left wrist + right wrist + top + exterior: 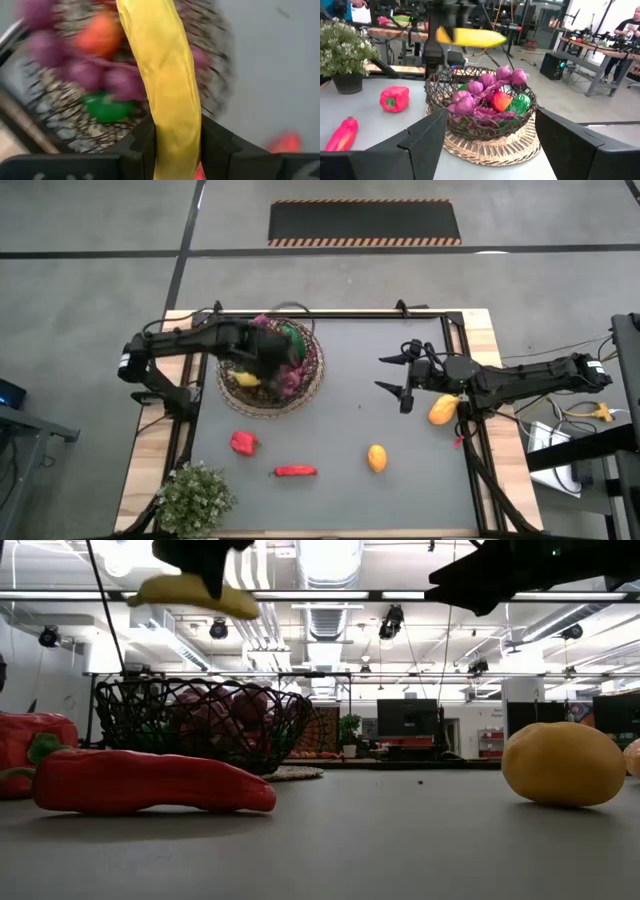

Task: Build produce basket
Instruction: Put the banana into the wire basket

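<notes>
The left gripper (176,145) is closed on the yellow banana (167,75), its two dark fingers (140,142) pinching the fruit near one end so that most of its length sticks out ahead of them. In the high view the left gripper (262,352) hangs over the basket (312,385), which sits toward ten o'clock on the grey table (400,410), and the low view shows the banana (190,593) held level, well above the wicker rim. That height probably lets the fruit clear the rim before it goes in. The basket (480,107) already holds purple onions (475,95), an orange-red piece (501,101) and a green piece (520,105), and it rests on a paler woven mat (490,145). The banana looks ready to be lowered onto this pile. Outward from the basket, a red pepper (243,443) lies at about seven o'clock on the table, a red chili (295,472) near six, and an orange fruit (377,458) at about five; these are still to be collected. The right gripper (398,376) waits at about three o'clock with its fingers spread wide and nothing between them, pointed toward the basket, and a yellow-orange fruit (443,411) lies just beside that arm. A small potted plant (195,498) stands at the eight o'clock corner, apart from the produce.
</notes>
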